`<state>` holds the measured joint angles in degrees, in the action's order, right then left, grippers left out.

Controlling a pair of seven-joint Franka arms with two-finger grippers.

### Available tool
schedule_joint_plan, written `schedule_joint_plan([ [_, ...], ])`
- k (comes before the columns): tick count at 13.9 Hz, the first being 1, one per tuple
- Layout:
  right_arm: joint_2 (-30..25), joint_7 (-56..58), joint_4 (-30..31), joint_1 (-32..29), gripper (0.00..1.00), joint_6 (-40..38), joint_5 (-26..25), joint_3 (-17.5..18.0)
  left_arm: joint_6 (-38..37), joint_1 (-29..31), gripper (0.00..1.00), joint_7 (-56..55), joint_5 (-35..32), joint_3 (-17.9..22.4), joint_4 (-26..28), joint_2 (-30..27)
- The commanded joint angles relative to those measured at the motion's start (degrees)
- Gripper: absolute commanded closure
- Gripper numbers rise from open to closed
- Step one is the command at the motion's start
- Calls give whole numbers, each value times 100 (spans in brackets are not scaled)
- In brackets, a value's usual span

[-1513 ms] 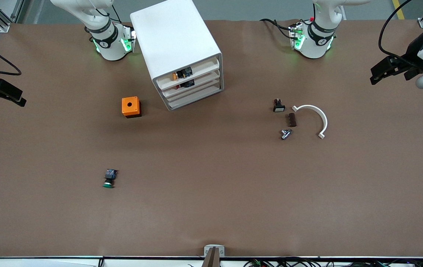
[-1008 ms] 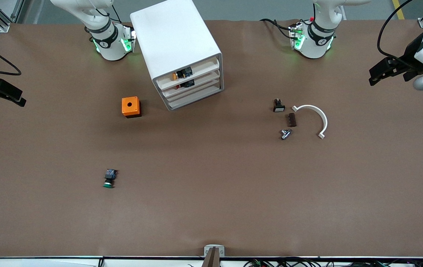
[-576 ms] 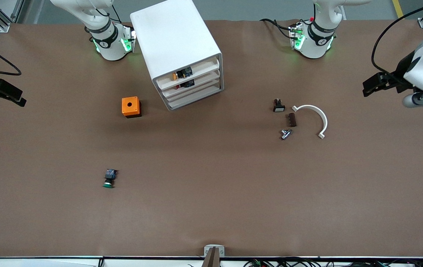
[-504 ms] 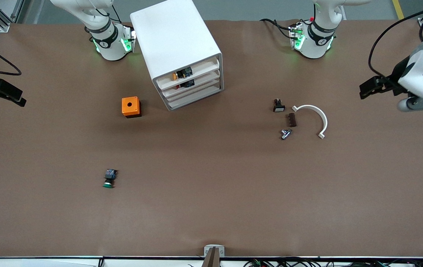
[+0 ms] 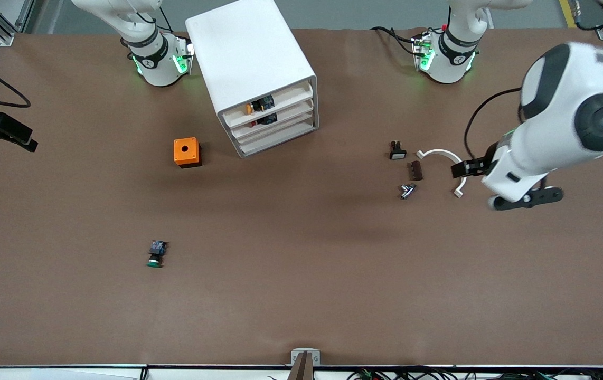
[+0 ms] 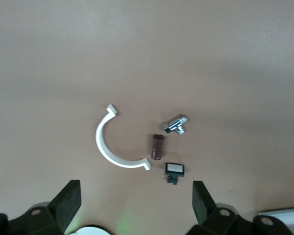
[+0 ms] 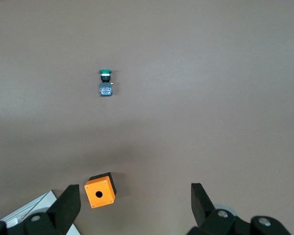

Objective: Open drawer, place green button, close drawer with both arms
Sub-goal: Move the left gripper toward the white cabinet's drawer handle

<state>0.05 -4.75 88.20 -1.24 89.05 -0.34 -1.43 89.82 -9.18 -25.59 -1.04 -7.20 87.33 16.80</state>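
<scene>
The white cabinet stands near the robots' bases, between them. Its third drawer sits flush with the other tiers. The button, with a green cap and black-blue body, lies on its side on the table, nearer the front camera than the orange box. It also shows in the right wrist view. My left gripper hangs over the white arc piece, open and empty. My right gripper waits at the right arm's end of the table, open and empty.
An orange square box with a round hole stands beside the cabinet. A white arc, a brown cylinder, a metal part and a black part with a white face lie together toward the left arm's end.
The left arm has swung in from the table's end and now hangs over the white arc. The right arm, button and cabinet have not moved.
</scene>
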Motion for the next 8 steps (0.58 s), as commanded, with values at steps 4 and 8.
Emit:
schedule_joint_plan([
  [4, -119, -79, 92, -17, 0, 24, -36, 28, 237, -628, 0, -1718, 218, 0, -374, 1210],
  [8, -119, -79, 101, -25, 0, 24, -36, 28, 229, -945, 0, -3370, 577, 8, -401, 1738],
])
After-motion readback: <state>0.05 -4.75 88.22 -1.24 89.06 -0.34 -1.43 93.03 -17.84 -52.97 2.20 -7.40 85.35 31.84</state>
